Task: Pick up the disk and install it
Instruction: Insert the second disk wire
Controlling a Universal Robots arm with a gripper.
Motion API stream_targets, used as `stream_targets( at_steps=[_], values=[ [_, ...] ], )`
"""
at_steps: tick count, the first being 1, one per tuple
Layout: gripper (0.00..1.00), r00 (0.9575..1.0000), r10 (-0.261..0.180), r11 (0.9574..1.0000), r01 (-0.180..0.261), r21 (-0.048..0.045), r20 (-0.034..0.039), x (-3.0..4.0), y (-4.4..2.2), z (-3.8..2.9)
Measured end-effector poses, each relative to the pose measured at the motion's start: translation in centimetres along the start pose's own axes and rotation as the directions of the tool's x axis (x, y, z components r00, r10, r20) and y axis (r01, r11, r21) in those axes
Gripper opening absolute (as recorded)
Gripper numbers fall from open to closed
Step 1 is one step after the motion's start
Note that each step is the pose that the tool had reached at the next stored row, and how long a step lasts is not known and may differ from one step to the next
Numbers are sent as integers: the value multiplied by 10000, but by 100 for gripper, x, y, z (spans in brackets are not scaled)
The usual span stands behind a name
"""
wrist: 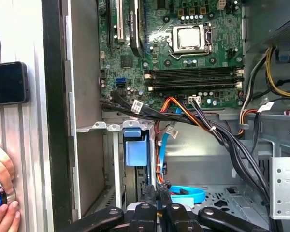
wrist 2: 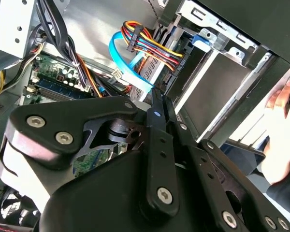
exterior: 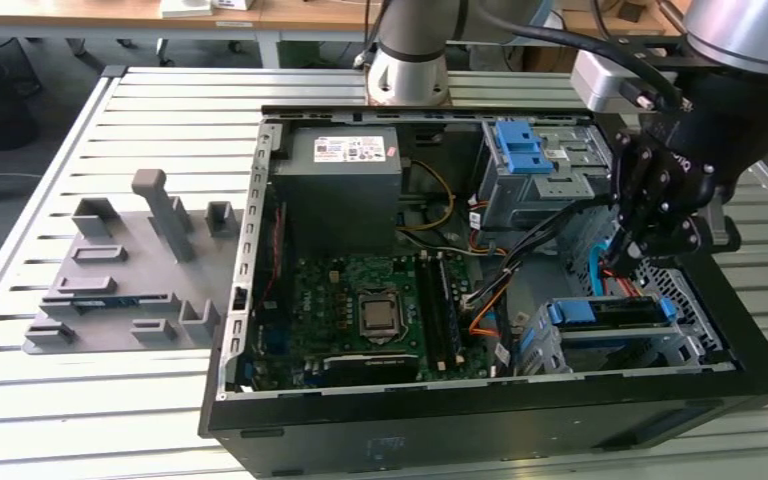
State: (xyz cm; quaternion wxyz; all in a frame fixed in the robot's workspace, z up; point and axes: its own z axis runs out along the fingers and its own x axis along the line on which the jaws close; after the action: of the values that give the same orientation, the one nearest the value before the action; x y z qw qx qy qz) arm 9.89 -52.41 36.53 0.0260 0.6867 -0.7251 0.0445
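Note:
The disk (exterior: 620, 312), a drive in a blue carrier frame, stands on edge in the lower drive cage at the open computer case's corner on the exterior view's right. Its blue carrier end (wrist: 135, 152) faces me in the first wrist view, and its grey metal side (wrist 2: 212, 92) shows in the second wrist view. My gripper (exterior: 622, 262) hangs just above that cage, apart from the disk. Its fingers (wrist 2: 157, 104) are shut together with nothing between them, and the gripper (wrist: 153, 192) sits close over a light-blue data cable (wrist: 186, 194).
Cable bundles (wrist: 208, 125) cross beside the cage. The grey power-supply box (exterior: 337, 165), the upper cage's blue latch (exterior: 524, 150) and the motherboard (exterior: 371, 310) fill the case. A grey fixture (exterior: 131, 270) lies on the slatted table. A person's hand (wrist 2: 280, 130) rests outside the case wall.

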Motion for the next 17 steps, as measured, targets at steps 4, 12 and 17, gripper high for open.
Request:
stream_targets(
  at_steps=[4,12,17],
  values=[
    [17,10000,-2,10000,2,3,-49,-4,0,22],
    [18,9999,-4,10000,4,7,-129,-13,2,49],
    [25,9999,-4,10000,4,9,-159,-17,2,66]
  ],
)
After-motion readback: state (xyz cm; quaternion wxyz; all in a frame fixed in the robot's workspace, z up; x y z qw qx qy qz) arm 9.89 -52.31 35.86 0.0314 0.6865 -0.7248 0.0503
